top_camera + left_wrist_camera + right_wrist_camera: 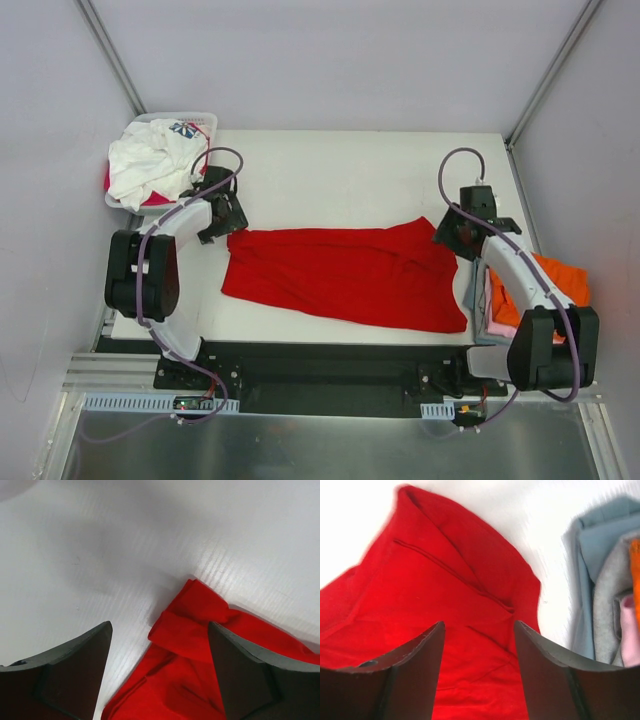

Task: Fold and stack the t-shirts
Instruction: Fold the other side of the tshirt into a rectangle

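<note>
- The red t-shirt (345, 275) lies flat across the middle of the worktop (340, 165). It forms a long band running left to right, with a wavy near edge and a right end wider than the left.
- The left jaws stand wide apart just over the shirt's far-left corner, where the cloth is doubled into a small lip, and nothing is pinched between them. The right jaws are parted too, over the far-right corner, and also hold nothing.
- That doubled left corner is the likeliest trouble. A pinch there may catch only the top layer, and the fold would then peel open on lifting.
- If the two sides bite at different depths or rise unevenly, the band will probably skew and the next fold will come out crooked.
- The shirt's right end lies just beside the stack at the worktop's right edge, made up of a light blue-grey shirt (600, 535), a pink one (630, 630) and an orange one (560, 275). A careless sweep by the right arm could drag or muss that stack.
- At the far-left corner a white printed t-shirt (150, 165) spills over the rim of the white basket (200, 118), close to the left arm. Its looping cable might snag the cloth.
- The worktop is white and smooth with a faint ribbed grain, so cloth likely slides on it easily.
- Pale grey panels wall in the space on three sides, with metal posts in the far corners. The arms' bases sit on a dark rail at the near edge.
</note>
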Motion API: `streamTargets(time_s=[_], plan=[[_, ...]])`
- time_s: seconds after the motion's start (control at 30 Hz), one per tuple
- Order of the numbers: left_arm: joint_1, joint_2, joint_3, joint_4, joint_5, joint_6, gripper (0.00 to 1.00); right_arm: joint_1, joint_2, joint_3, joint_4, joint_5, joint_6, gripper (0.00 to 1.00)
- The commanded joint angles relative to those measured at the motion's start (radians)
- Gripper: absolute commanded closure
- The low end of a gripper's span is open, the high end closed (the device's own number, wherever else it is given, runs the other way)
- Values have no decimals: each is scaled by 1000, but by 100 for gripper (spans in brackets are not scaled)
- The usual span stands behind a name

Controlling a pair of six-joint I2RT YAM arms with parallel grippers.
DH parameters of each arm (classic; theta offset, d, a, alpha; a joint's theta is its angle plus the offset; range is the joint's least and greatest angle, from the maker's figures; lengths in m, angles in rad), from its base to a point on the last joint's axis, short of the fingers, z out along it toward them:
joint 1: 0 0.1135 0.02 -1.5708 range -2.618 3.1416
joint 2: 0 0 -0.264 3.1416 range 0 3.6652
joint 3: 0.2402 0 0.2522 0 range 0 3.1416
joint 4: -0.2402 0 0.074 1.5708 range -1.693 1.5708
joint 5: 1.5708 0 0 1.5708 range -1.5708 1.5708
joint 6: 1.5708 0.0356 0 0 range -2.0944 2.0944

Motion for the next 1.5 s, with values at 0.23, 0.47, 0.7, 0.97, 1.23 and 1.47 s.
streamTargets(time_s=[0.23, 0.47, 0.7, 0.97, 1.23, 1.47], plan=[[-24, -106, 45, 1, 106, 59, 22, 144, 259, 264, 74, 32, -81, 41], [-38, -115, 25, 9, 124, 62, 22, 151, 423, 321, 118, 20, -78, 48], [-40, -112, 17, 12, 130, 64, 23, 168, 492, 349, 150, 28, -70, 51], [-41, -112, 10, 13, 130, 67, 23, 176, 556, 404, 131, 43, -67, 53], [-41, -116, -2, 18, 129, 65, 23, 182, 563, 383, 108, 54, -49, 73], [-43, -118, -1, 21, 132, 67, 23, 190, 520, 369, 75, 89, -32, 90]])
